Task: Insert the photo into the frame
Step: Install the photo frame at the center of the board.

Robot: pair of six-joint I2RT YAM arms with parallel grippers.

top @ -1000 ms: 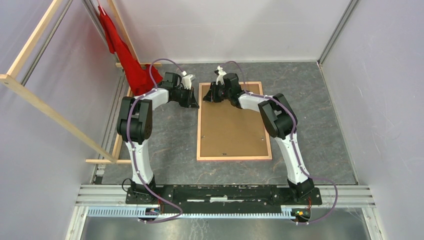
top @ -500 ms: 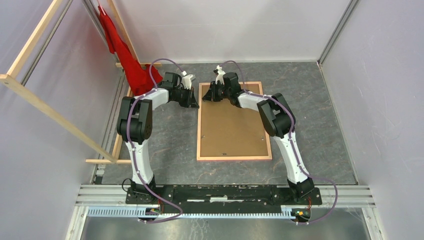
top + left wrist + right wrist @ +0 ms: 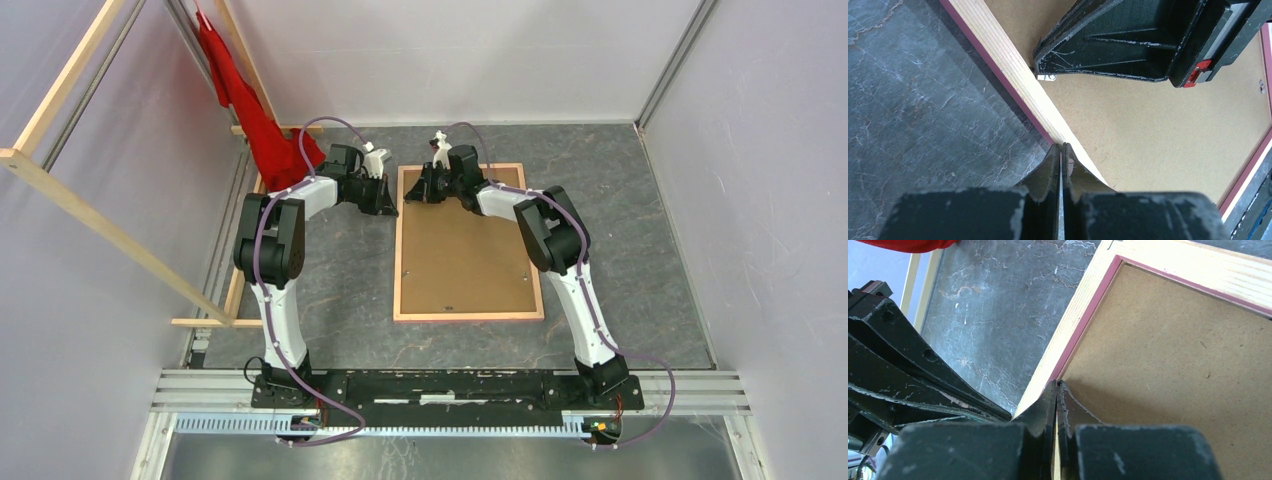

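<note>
The frame [image 3: 468, 316] lies back-up on the table, its pale wood rails around the brown backing board [image 3: 463, 250]. The photo is hidden. My left gripper [image 3: 392, 208] is shut, and its tip [image 3: 1061, 146] rests at the frame's left rail [image 3: 1013, 65] near the far left corner. My right gripper [image 3: 412, 197] is shut, and its tip [image 3: 1056, 383] sits at the inner pink edge of that rail [image 3: 1083, 295], against the backing board [image 3: 1173, 365]. The right gripper's black fingers [image 3: 1128, 45] lie just across the rail from the left one.
A red cloth [image 3: 255, 115] hangs at the far left by a wooden slat structure [image 3: 100, 230]. Grey walls enclose the marbled grey table [image 3: 620, 260]. A small metal tab [image 3: 1047, 77] sits on the backing board beside the rail.
The right arm's elbow has edged slightly left. The left gripper stays shut and the right one has just closed at the frame's far left corner.
</note>
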